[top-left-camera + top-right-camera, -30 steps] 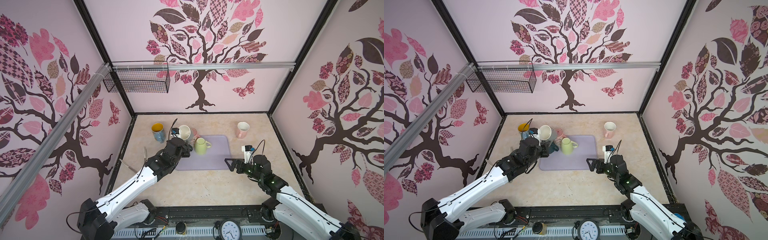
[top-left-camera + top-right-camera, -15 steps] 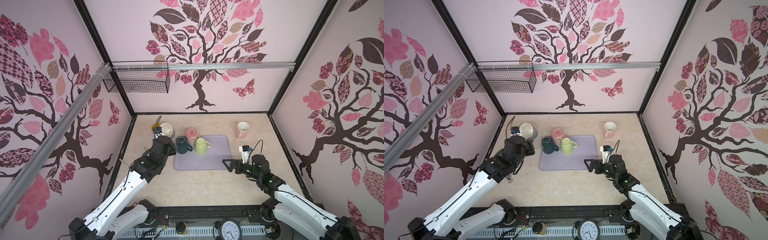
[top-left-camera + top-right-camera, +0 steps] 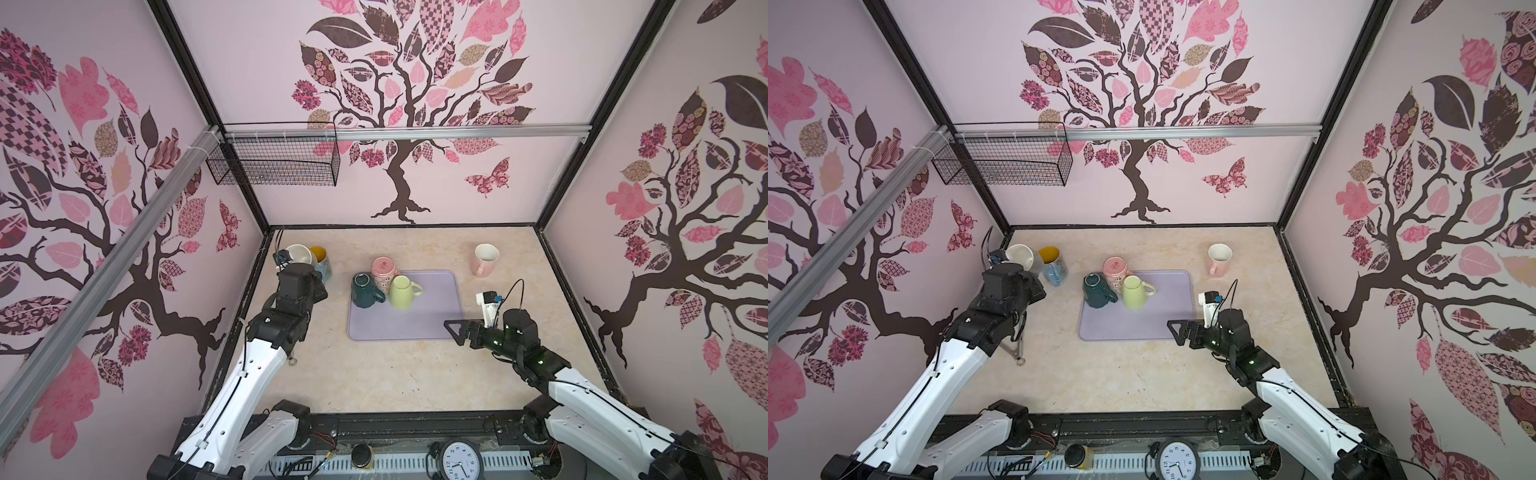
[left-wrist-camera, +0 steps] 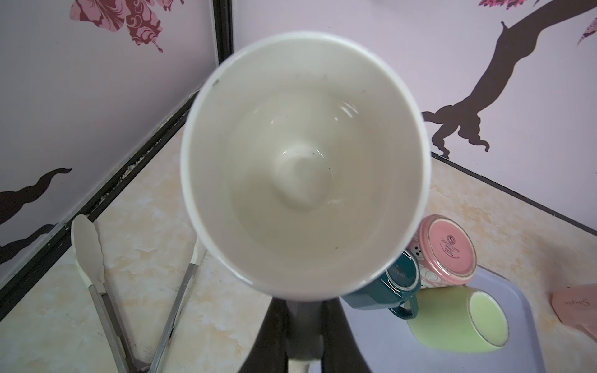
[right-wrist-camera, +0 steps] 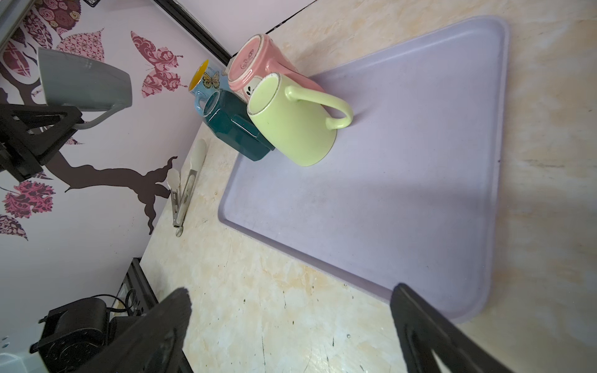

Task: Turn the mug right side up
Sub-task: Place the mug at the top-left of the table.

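One white mug (image 4: 303, 161) gripped by its handle in the left end effector (image 4: 303, 323), up off the tabletop (image 5: 258, 274), mouth facing back toward the arm. Right end effector (image 5: 290, 290) wide open, holding nothing, just above the purple tray (image 5: 387, 193) corner, green mug (image 5: 290, 135) farther ahead.

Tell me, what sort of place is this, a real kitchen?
Probably a lab test booth dressed like a kitchen: decal-covered panel walls box in a marble-look counter, a left arm and right arm are mounted at its front, and mugs sit on a lilac tray.
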